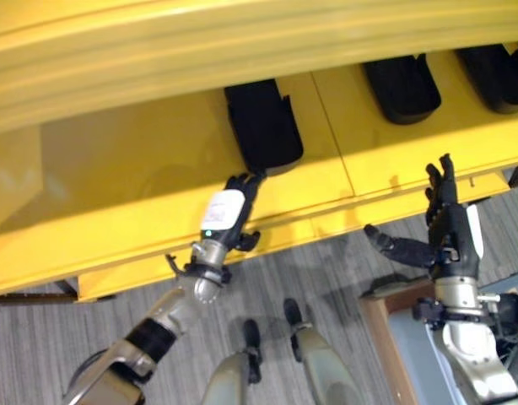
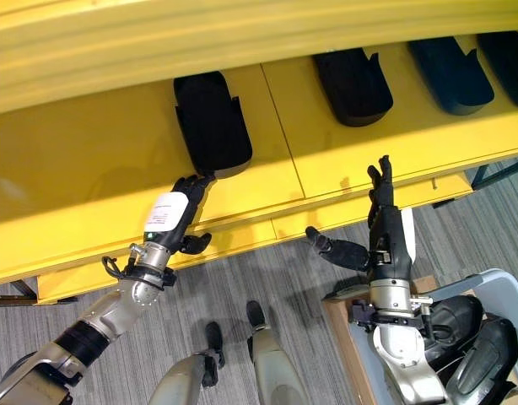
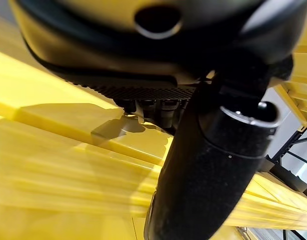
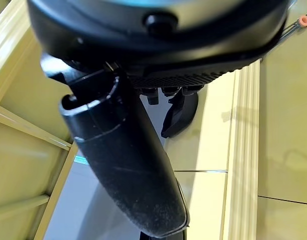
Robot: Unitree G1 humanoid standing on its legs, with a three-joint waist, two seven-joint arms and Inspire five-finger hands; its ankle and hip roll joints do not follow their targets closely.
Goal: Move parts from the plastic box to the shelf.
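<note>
A long black part [image 1: 261,126] lies on the yellow shelf [image 1: 116,177], its length running front to back. My left hand [image 1: 228,213] reaches up over the shelf's front edge. Its fingers [image 1: 245,182] are straight and touch the part's near end, and the thumb sticks out to the side. My right hand [image 2: 387,232] hovers at the shelf's front lip further right, open, fingers straight up and thumb spread, holding nothing. At the lower right stands the pale plastic box [image 2: 505,284] with more black parts [image 2: 451,324] inside.
Three more black parts [image 2: 353,84] [image 2: 449,74] [image 2: 505,52] lie in a row on the shelf to the right. An upper yellow shelf beam [image 1: 242,51] overhangs the back. The box rests on a brown-edged stand [image 2: 343,346] on grey floor.
</note>
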